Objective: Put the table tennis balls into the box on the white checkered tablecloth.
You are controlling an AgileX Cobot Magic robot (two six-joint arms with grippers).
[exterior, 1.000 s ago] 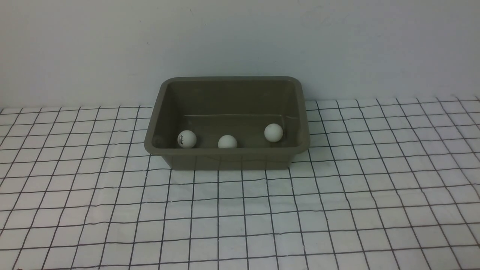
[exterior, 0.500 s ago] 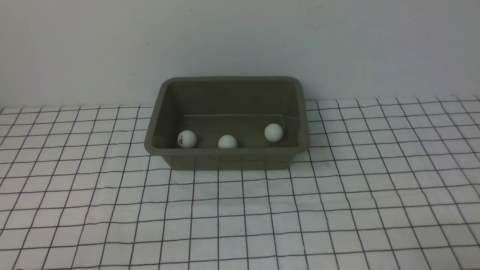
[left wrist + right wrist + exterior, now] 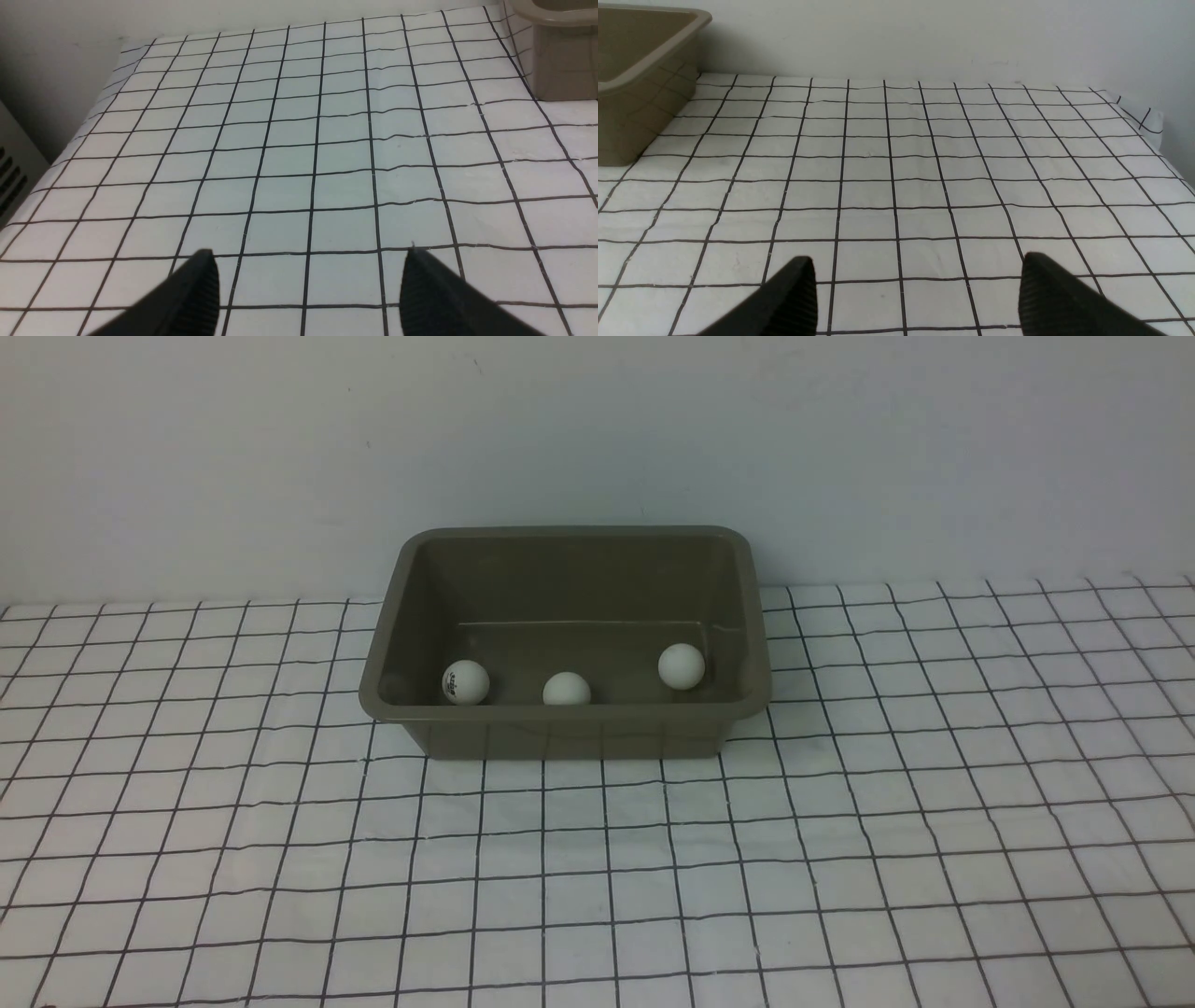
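Note:
The olive-brown box (image 3: 564, 717) stands on the white checkered tablecloth (image 3: 597, 859) near the back wall. Inside it lie three table tennis balls: one with a dark logo (image 3: 465, 682) at the left, one (image 3: 567, 690) by the near wall, one (image 3: 681, 665) at the right. Neither arm shows in the front view. My left gripper (image 3: 308, 254) hangs open over bare cloth, the box's corner (image 3: 560, 56) far off. My right gripper (image 3: 917, 261) is open too, nothing between its fingers, with the box (image 3: 640, 84) well away.
A pale wall (image 3: 597, 439) rises just behind the box. The cloth's left edge drops off beside a grey vented panel (image 3: 14, 172). Its right edge ends near the wall, with a folded corner (image 3: 1141, 116).

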